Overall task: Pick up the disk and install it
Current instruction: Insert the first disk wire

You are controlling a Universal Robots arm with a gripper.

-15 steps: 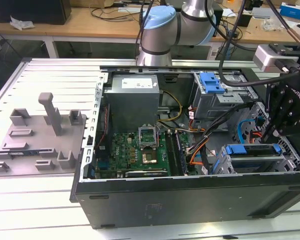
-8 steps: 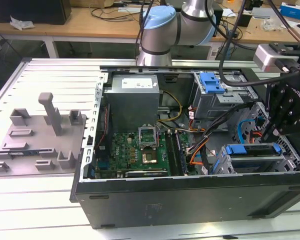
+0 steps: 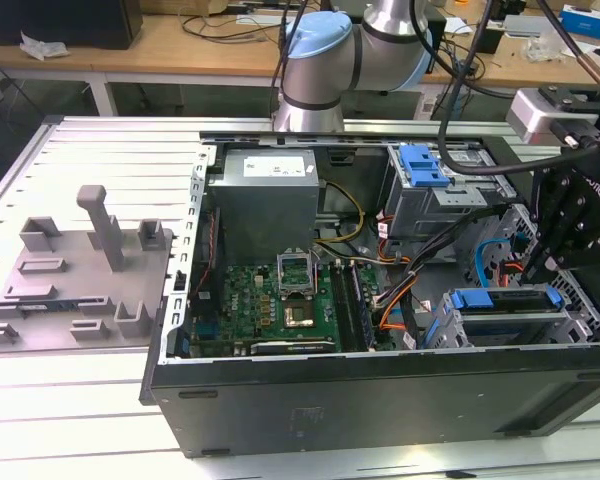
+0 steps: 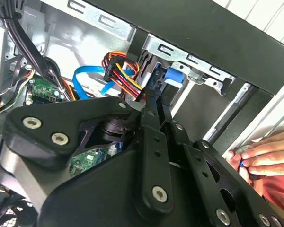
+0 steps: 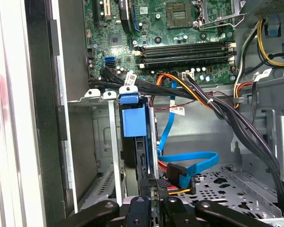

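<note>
While the pincer (image 5: 151,202) hangs just beside the disk (image 5: 134,124) — standing edge-on in the grey drive cage (image 5: 102,142) — it is clamped nearly shut.

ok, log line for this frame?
disk: in drive cage bay | gripper: at disk's outer end | person's hand: beside case

No legible text, numbers or signs anywhere but the lettering on the black gripper mount

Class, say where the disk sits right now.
In the exterior view the disk sits in a metal bay inside the open computer case, at that view's right, next to the orange and blue cables.
</note>
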